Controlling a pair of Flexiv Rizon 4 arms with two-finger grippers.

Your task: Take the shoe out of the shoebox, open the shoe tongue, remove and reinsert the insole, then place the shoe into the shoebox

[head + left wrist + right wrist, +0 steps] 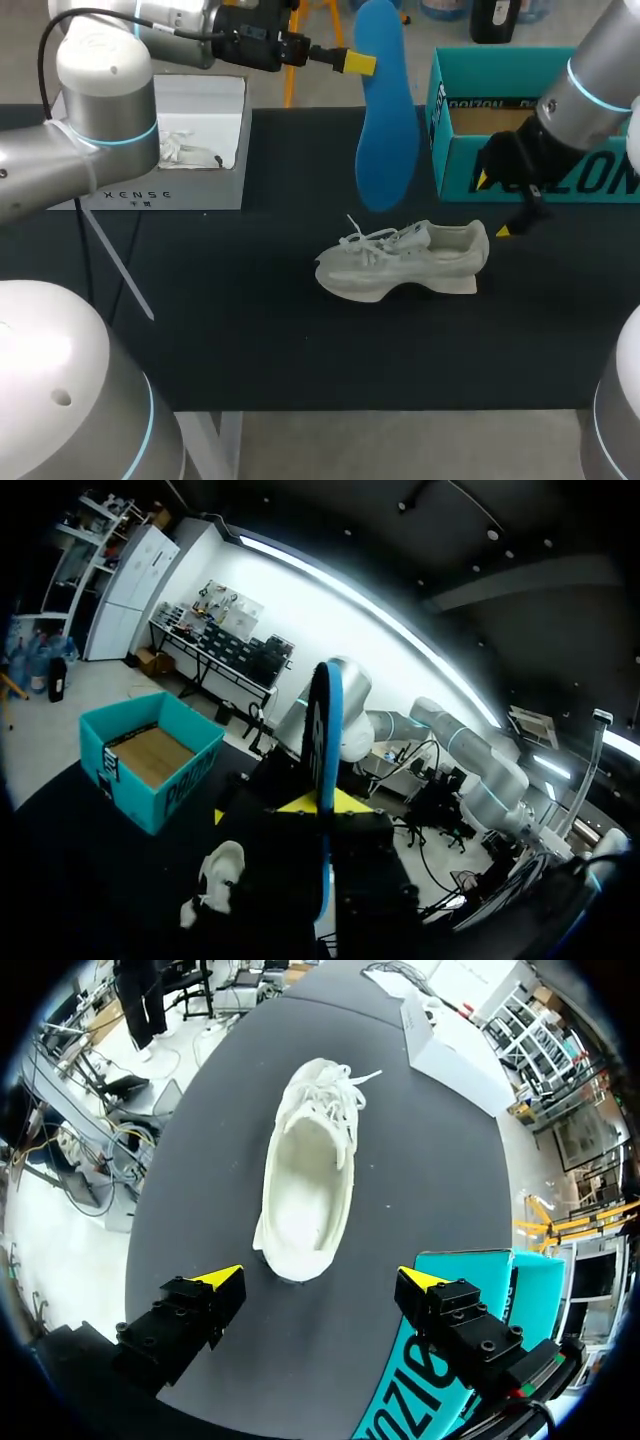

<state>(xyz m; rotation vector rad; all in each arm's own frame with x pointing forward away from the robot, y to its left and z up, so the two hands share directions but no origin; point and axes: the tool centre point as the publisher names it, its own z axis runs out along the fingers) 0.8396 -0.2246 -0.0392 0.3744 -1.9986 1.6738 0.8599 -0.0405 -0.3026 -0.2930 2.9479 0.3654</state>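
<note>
ok, shoe (405, 262) sits upright on its sole mid table, toe left, heel right, out of the shoebox (530, 170). its opening faces up and looks bare inside in the right wrist view (310, 1165). the blue insole (385, 120) is out, hanging lengthwise in the air just far of the laces, with the left gripper (358, 64) clamped on its upper part. the left wrist view shows the insole edge-on between the fingers (322, 770).

right gripper (492, 205) hovers low by the heel, between shoe and shoebox. jaws are wide apart, holding nothing, and the heel is just ahead of them (322, 1280).

my read: removal is done and reinsert is the step in hand. next move likely needs the insole tipped flatter and fed toe-first into the opening. the right gripper probably pins the heel so the shoe doesn't slide. the insole looks floppy, so it could fold at the collar.

room: the table (250, 330) has dark open surface left of and near the shoe, which is well apart from the near edge. shoebox is close on the far right, open side up. white box (170, 150) is far left, well apart. the tightest spot is the right gripper between heel and shoebox wall.
</note>
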